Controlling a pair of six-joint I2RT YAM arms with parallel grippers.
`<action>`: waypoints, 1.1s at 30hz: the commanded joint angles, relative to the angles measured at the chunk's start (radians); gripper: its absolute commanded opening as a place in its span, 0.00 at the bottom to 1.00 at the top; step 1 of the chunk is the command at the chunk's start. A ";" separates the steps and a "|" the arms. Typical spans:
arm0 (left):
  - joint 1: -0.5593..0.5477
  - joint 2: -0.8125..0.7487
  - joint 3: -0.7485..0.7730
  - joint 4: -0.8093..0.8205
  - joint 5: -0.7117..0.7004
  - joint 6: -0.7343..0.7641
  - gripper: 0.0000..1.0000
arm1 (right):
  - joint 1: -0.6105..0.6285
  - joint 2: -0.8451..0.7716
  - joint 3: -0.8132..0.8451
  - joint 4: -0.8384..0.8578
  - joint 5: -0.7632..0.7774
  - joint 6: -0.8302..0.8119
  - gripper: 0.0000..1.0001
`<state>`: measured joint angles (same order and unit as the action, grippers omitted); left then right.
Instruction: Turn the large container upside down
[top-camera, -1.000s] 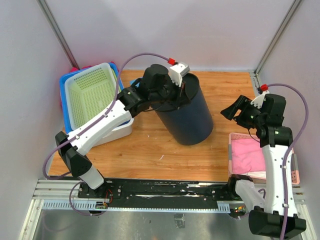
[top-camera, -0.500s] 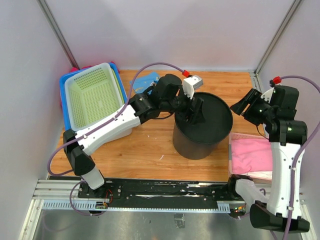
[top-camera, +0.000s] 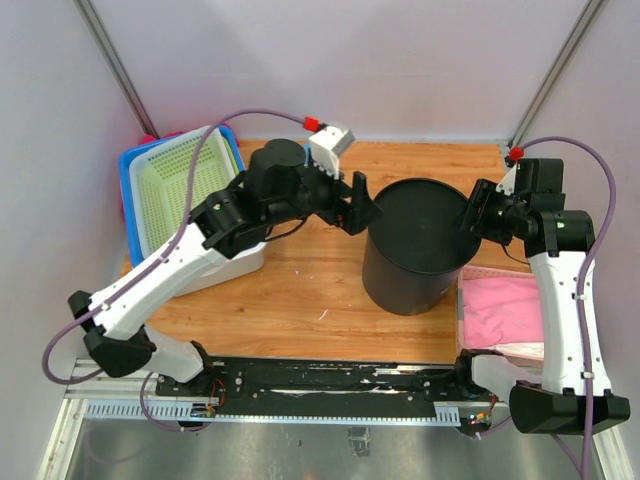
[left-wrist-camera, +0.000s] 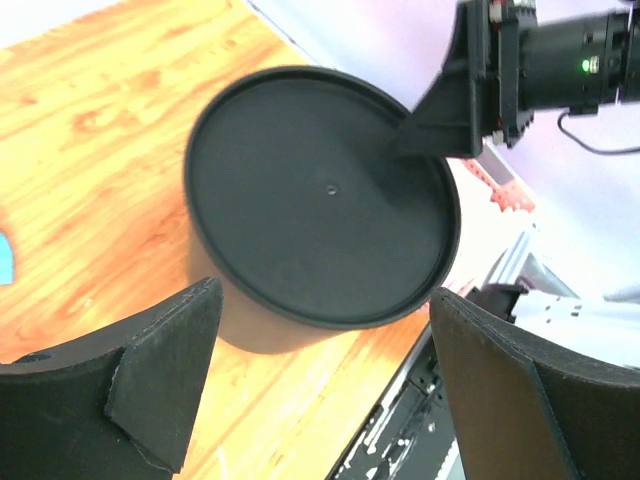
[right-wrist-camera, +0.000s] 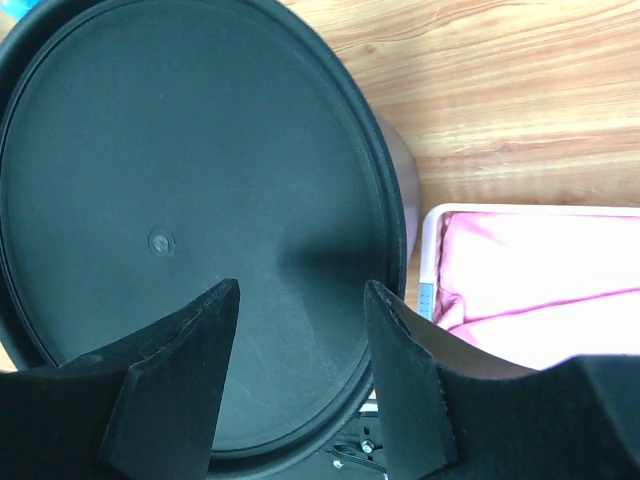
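The large container (top-camera: 415, 240), black and round, stands on the wooden table with its flat closed base facing up. My left gripper (top-camera: 358, 205) is open just left of its rim, apart from it. The left wrist view shows the container (left-wrist-camera: 320, 195) beyond the wide-spread fingers of my left gripper (left-wrist-camera: 325, 300), with nothing between them. My right gripper (top-camera: 478, 215) is at the container's right rim. In the right wrist view, my right gripper (right-wrist-camera: 300, 290) is open over the container (right-wrist-camera: 180, 230), its right finger near the rim.
A green basket (top-camera: 185, 185) sits in a blue bin at the back left. A pink tray with pink cloth (top-camera: 505, 310) lies right of the container, close to its side. A metal rail (top-camera: 330, 385) runs along the near edge.
My left gripper opened, let go of the container and drew back to the left. The container went from tilted to standing base up. My right gripper moved in to its right rim, its jaws narrowing.
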<state>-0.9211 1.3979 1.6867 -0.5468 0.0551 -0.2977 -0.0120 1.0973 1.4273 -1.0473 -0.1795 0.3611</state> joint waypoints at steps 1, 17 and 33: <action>0.060 -0.093 -0.093 0.000 -0.066 -0.033 0.90 | 0.012 -0.035 0.012 -0.030 0.046 -0.048 0.55; 0.110 -0.172 -0.273 0.029 -0.039 -0.074 0.90 | 0.010 -0.096 -0.134 0.000 0.209 0.030 0.48; 0.111 -0.198 -0.305 0.053 -0.009 -0.038 0.90 | 0.003 0.072 0.020 0.203 0.310 0.114 0.01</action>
<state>-0.8146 1.2121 1.3792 -0.5323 0.0158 -0.3599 -0.0090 1.0809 1.3621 -0.9848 0.0490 0.4206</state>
